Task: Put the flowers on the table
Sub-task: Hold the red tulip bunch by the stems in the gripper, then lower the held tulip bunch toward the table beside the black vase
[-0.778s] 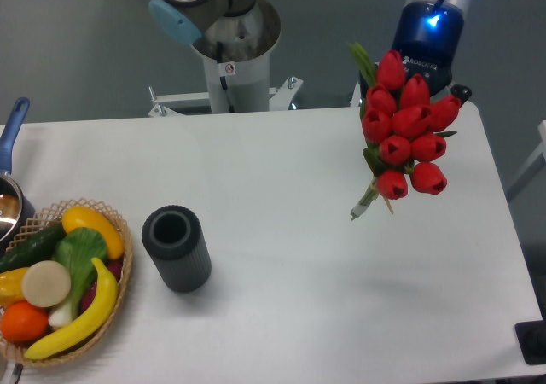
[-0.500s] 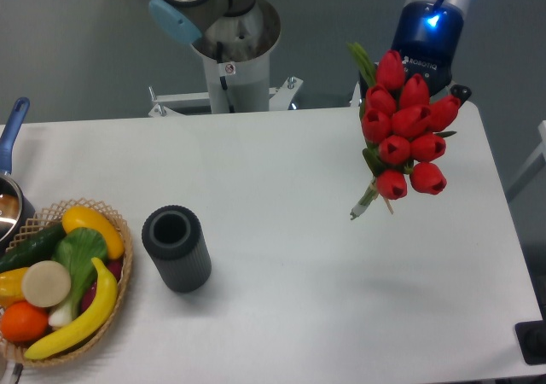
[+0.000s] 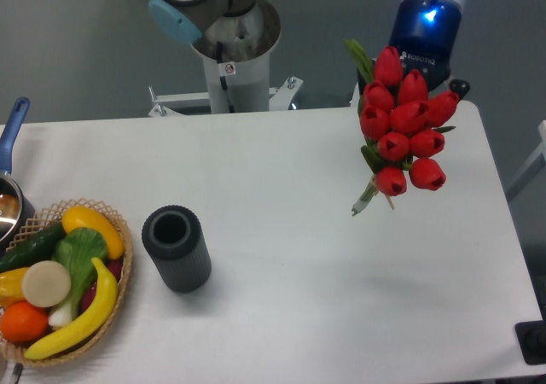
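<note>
One bunch of glossy red tulips with green stems (image 3: 401,132) hangs over the smooth white tabletop (image 3: 299,256); the gripper's (image 3: 426,64) fingers are hidden, grip unclear.

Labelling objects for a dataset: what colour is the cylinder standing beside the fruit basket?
Dark grey, nearly black; the cylinder shows clearly in the fixed camera view.

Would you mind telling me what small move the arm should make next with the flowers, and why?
Probably lower the flowers toward the bare table beneath them. The bunch looks held aloft at the pincer, casting a faint shadow well below, and that area is free; the dark cylinder stands far off.
</note>
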You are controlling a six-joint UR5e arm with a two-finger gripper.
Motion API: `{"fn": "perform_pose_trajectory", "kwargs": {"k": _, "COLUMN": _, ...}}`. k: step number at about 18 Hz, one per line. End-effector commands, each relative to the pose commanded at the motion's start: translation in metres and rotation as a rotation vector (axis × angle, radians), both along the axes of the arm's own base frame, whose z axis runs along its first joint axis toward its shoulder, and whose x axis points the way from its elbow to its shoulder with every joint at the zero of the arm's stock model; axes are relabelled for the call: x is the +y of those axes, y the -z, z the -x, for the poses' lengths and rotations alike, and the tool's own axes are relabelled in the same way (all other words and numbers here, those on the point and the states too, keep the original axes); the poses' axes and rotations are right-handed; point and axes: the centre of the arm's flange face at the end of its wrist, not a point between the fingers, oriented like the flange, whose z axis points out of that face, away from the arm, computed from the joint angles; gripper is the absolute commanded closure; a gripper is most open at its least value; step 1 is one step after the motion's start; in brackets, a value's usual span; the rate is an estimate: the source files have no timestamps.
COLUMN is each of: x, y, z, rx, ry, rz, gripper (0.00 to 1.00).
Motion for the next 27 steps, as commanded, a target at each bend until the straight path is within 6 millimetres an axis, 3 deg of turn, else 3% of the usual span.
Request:
{"fn": "perform_pose_trajectory", "kwargs": {"k": 3, "x": -0.004, "y": 0.008, "z": -0.009, "rx": 0.014, "ry": -0.040, "rz": 0.072, "gripper": 0.57}}
{"fn": "perform_pose_trajectory", "kwargs": {"k": 9, "x": 0.019, "y": 0.029, "z": -0.026, "rx": 0.066, "ry": -0.089, "rz": 0.286, "gripper": 0.57}}
{"fn": "perform_pose_trajectory", "kwargs": {"k": 14, "x": 0.060, "y": 0.067, "z": -0.045, "rx": 0.111, "ry": -0.072, "rz": 0.504, "gripper": 0.57}}
{"fn": "perform_pose_trajectory", "kwargs": {"k": 27, "x": 0.122, "y": 0.167, "z": -0.079, "rx": 0.244, "ry": 0.024, "rz": 1.010, "gripper": 0.60}}
